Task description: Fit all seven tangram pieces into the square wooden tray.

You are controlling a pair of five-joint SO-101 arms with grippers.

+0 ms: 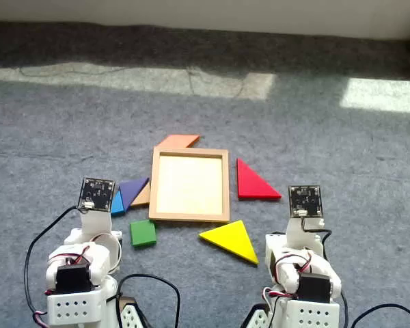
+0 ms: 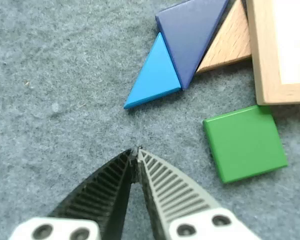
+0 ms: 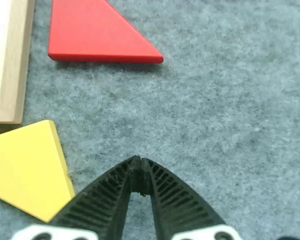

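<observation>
Wooden tray [image 1: 154,184] is lying with red triangle [image 1: 251,184] just right of it; left claw [image 2: 136,152], right claw [image 3: 138,162] are hovering closed, gripping nothing.

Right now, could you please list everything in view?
wooden tray: 1, pale wood, centre
orange piece: 1, orange, behind tray
red triangle: 1, red, right of tray
yellow triangle: 1, yellow, by tray's near right corner
green square: 1, green, by tray's near left corner
navy triangle: 1, navy, left of tray
light blue triangle: 1, light blue, touching navy triangle
wood triangle: 1, plain wood, against tray's left side
carpet: 1, grey, underneath
left pincer: 1, black-grey, shut, over carpet
right pincer: 1, black, shut, over carpet
</observation>
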